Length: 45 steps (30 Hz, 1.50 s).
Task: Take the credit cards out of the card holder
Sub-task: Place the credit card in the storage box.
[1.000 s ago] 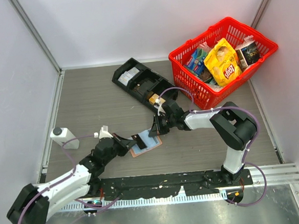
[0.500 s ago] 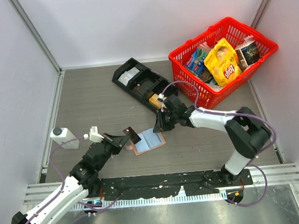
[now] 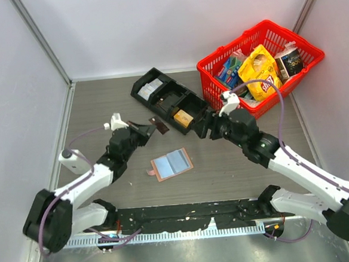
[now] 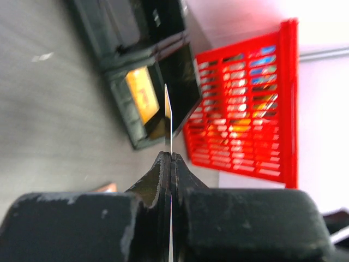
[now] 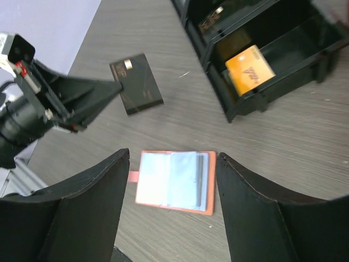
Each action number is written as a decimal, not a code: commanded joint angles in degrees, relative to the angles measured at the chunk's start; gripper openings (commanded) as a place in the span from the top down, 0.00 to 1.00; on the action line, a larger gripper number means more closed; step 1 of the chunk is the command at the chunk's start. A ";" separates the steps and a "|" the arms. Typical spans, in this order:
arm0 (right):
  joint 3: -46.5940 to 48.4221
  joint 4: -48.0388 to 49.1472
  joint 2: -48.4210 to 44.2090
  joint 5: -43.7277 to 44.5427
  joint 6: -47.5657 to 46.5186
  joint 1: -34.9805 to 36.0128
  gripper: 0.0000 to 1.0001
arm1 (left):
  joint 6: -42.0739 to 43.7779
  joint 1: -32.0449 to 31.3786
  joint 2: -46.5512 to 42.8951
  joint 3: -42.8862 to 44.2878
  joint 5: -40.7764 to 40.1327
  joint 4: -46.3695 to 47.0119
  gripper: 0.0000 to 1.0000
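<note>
Nearest our bases, the card holder (image 3: 172, 165) is lying open and flat on the worktop (image 3: 101, 112), its pale blue panels facing up, and neither arm is touching it. Just beyond it on the left, our left jaws are pressing tight on a dark card (image 3: 159, 125), holding it by one edge. On the right, our right jaws are standing wide apart and gripping nothing. Farther back, a black tray (image 3: 159, 90) is holding an orange card (image 3: 183, 117), and a red basket (image 3: 304, 56) of groceries is sitting at the far right.
</note>
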 commanded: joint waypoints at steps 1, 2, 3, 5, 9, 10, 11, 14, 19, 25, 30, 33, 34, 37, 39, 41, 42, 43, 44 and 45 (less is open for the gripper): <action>-2.85 -0.14 -6.26 10.64 -2.51 -0.33 0.30 | 0.47 4.04 11.00 8.89 4.43 12.70 1.00; -3.73 -0.32 -7.93 11.18 -2.77 -0.42 0.30 | 0.38 4.57 13.82 10.91 4.70 13.85 1.00; -4.17 -0.32 -8.64 12.40 -3.03 -0.33 0.29 | 0.12 5.01 16.81 13.11 4.87 14.47 1.00; -5.14 -0.41 -10.31 13.64 -3.30 -0.50 0.27 | -0.06 5.72 21.91 17.50 5.05 15.35 1.00; -5.93 -1.81 -12.77 16.10 -3.83 -0.42 0.25 | -1.63 6.68 30.53 24.28 1.81 14.91 1.00; -6.02 -2.34 -13.56 16.63 -4.44 -0.42 0.25 | -2.42 6.95 33.42 25.86 1.37 15.52 1.00; -6.37 -2.43 -14.26 16.98 -4.62 -0.42 0.25 | -3.30 7.38 35.45 27.44 1.53 16.05 1.00; -7.16 -2.69 -15.50 17.77 -5.76 -0.50 0.25 | -4.63 8.09 41.78 32.45 2.50 16.84 1.00; -7.43 -3.66 -15.76 19.79 -6.90 -0.50 0.25 | -5.77 8.44 48.47 38.17 1.98 15.97 1.00; -7.87 -3.84 -15.68 20.94 -7.96 -0.50 0.24 | -6.21 8.79 52.95 42.13 0.13 12.80 1.00; -8.30 -4.01 -15.59 20.94 -7.96 -0.42 0.24 | -7.00 8.79 55.95 44.07 2.24 11.49 1.00; -8.31 -4.45 -15.59 21.03 -7.96 -0.33 0.24 | -7.44 9.06 55.60 43.54 2.15 9.64 0.97; -8.31 -4.71 -15.68 21.20 -7.96 -0.42 0.24 | -7.27 9.06 55.51 43.28 2.15 9.38 0.96; -8.13 -5.33 -15.85 21.46 -8.22 -0.42 0.24 | -6.83 9.23 55.25 43.45 2.41 7.09 0.94; -7.78 -5.86 -16.29 21.55 -8.22 -0.42 0.24 | -7.09 9.58 54.64 43.02 2.94 6.91 0.91; -7.60 -6.38 -16.73 21.82 -8.31 -0.33 0.24 | -7.00 9.59 53.94 42.75 3.12 6.48 0.92; -7.60 -6.82 -16.91 22.34 -8.31 -0.42 0.24 | -6.83 9.59 53.58 42.84 3.38 6.04 0.92; -7.60 -7.09 -17.43 22.61 -8.22 -0.42 0.24 | -6.65 9.59 53.41 42.84 3.64 5.69 0.94; -7.69 -7.44 -17.87 23.04 -8.31 -0.42 0.24 | -6.48 9.59 53.23 42.92 3.82 5.25 0.95; -7.60 -7.79 -18.31 23.40 -8.48 -0.33 0.24 | -6.47 9.59 52.97 42.66 4.00 5.07 0.97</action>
